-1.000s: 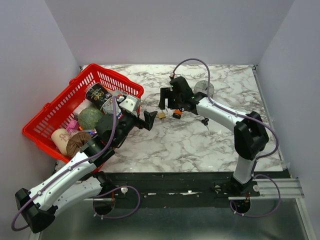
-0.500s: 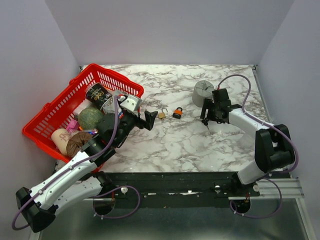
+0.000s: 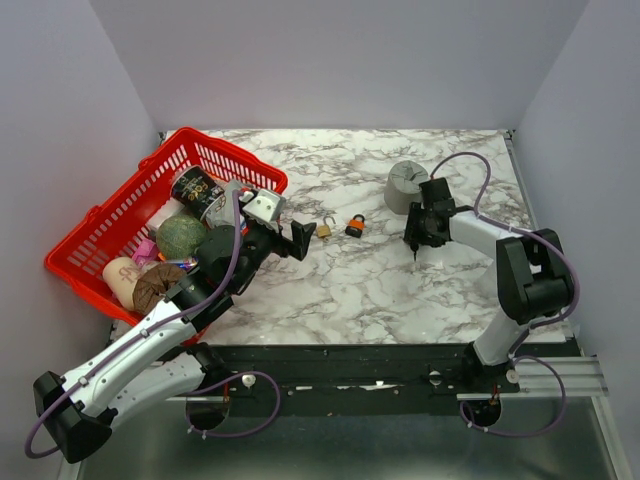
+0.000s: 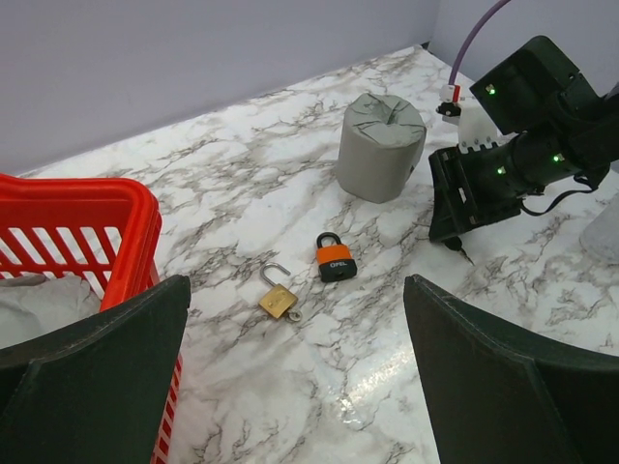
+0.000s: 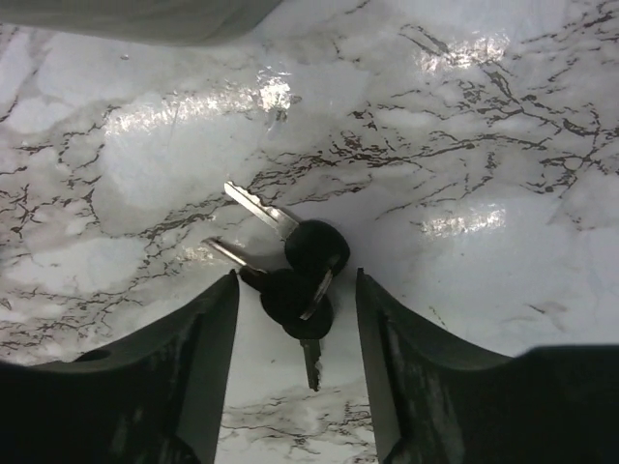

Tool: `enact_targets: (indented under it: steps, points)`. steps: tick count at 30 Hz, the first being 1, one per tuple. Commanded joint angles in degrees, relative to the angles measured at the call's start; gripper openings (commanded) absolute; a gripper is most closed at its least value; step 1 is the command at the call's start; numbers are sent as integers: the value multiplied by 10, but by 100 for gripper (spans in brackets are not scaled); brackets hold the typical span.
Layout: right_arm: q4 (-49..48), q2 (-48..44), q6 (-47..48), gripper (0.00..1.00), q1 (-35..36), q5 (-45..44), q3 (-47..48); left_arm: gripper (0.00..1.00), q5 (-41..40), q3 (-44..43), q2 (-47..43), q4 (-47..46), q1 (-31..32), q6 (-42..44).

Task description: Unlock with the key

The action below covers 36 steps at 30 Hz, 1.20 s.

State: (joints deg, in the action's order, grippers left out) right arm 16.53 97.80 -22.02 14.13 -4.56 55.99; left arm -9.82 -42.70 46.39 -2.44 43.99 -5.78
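A bunch of small keys with black heads and thin metal blades lies on the marble table, joined by a ring. My right gripper is open and low over them, one finger on each side. In the top view the right gripper hides most of the keys. The orange padlock lies shut at mid table, also in the left wrist view. The brass padlock lies beside it with its shackle open. My left gripper is open and empty, just left of the padlocks.
A grey cylinder stands just behind the right gripper, also in the left wrist view. A red basket filled with several items sits at the table's left, close to the left arm.
My right gripper has moved from above the padlocks to the right and come down over the keys. The left arm and both padlocks have stayed put.
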Motion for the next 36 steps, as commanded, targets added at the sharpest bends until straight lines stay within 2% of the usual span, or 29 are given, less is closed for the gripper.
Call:
enact_targets:
  steps: [1,3,9,10,12,16,25,32,33,36]
  points:
    - [-7,15,-5,57,-3,11,21,99,-16,-2,-6,2,2,8]
    - [-7,15,-5,52,-3,16,21,99,-16,-2,-6,2,2,9]
    - [-8,16,3,18,-3,23,20,99,-18,-2,-5,2,2,14]
    - [-8,15,4,7,-3,25,19,99,-17,-2,-5,2,2,14]
    - [-7,8,8,1,-3,32,17,99,-19,-3,-3,2,2,16]
    - [-7,-21,17,1,-3,41,4,99,-19,-2,2,2,2,18]
    - [2,-143,55,1,-4,207,-24,99,32,-8,25,5,2,23]
    - [8,-212,63,1,12,392,-15,99,159,-20,56,6,2,20]
    - [13,-217,65,1,19,401,-12,99,195,-23,64,3,2,18]
    - [29,-240,80,1,50,402,-1,99,229,-27,81,-3,2,3]
